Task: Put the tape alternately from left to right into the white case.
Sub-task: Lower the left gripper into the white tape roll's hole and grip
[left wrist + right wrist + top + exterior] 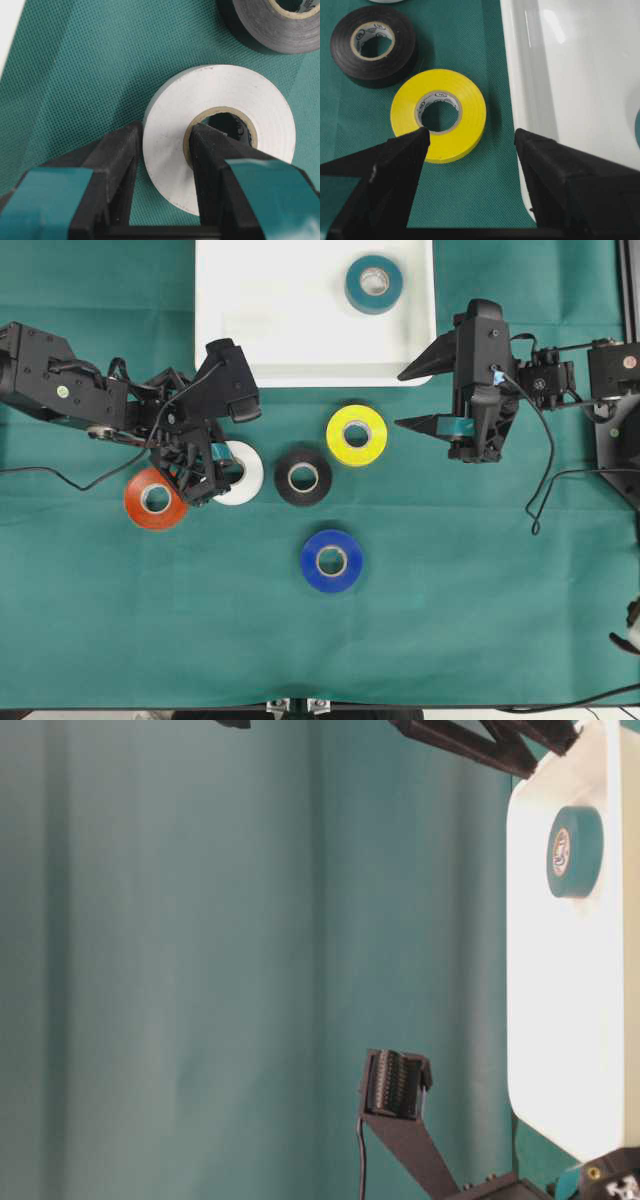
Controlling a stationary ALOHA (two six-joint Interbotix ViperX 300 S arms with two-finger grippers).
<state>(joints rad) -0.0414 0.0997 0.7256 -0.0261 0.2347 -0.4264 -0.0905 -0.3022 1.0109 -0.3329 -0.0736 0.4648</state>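
Already clamped left jaws [162, 150] through white roll's [215, 135] wall, tray [215, 300] up-right; kept right jaws [470, 145] wide, empty.

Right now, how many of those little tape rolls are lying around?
6. The teal roll is in the white case; the red-orange, white, black, yellow and blue rolls are on the green cloth. None seems hidden.

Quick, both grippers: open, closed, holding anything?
Left gripper: shut on the white tape, one finger inside its core, one outside.
Right gripper: open, holding nothing.
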